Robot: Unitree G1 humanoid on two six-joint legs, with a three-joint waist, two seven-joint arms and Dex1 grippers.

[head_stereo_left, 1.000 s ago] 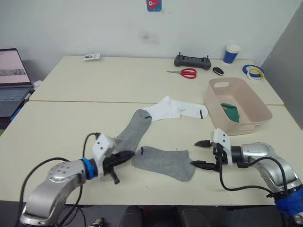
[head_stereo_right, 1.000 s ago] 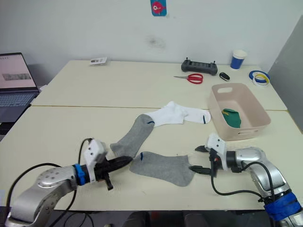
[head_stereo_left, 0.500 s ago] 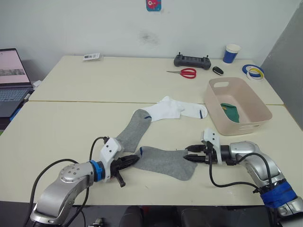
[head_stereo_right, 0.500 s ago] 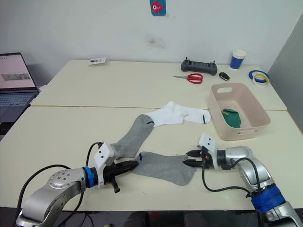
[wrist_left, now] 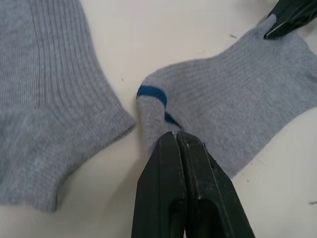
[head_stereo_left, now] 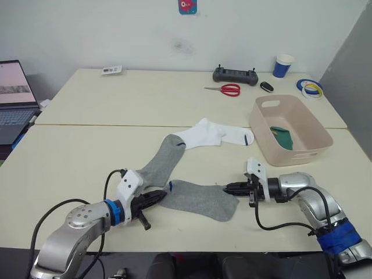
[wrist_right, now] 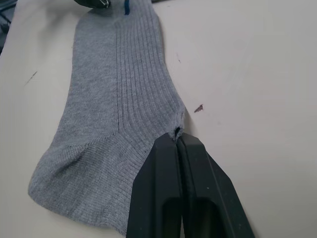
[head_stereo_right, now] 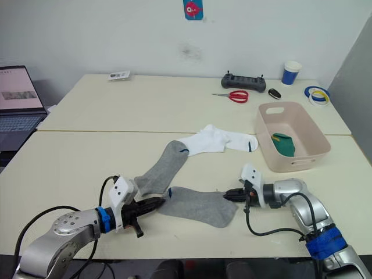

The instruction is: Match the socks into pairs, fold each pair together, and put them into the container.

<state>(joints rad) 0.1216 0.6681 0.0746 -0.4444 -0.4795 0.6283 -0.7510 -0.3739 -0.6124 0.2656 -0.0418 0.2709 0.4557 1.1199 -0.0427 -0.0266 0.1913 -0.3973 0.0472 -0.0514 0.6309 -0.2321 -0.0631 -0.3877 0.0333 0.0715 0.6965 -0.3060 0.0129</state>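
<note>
A grey sock [head_stereo_left: 197, 199] lies flat near the table's front edge. My left gripper [head_stereo_left: 163, 196] is shut on its cuff end, by the small blue mark [wrist_left: 151, 93]. My right gripper [head_stereo_left: 228, 188] is shut on the edge of its opposite end [wrist_right: 177, 135]. A second grey sock [head_stereo_left: 161, 161] lies diagonally just behind, its end close to my left gripper. The white socks [head_stereo_left: 218, 133] lie together further back, one small dark blue mark showing. The pale pink container [head_stereo_left: 302, 152] stands at the right with a dark green sock [head_stereo_left: 283, 136] inside.
Along the far edge lie red scissors [head_stereo_left: 228, 89], a black controller [head_stereo_left: 235, 75], a small black object [head_stereo_left: 267, 86], a blue-and-white cup [head_stereo_left: 284, 65] and tape rolls [head_stereo_left: 311, 88]. A laptop [head_stereo_left: 14, 96] sits at the far left. A small card [head_stereo_left: 113, 70] lies at the back.
My right gripper moved left to the front grey sock's end and shut on it. My left gripper stayed shut and lowered a little at the cuff.
</note>
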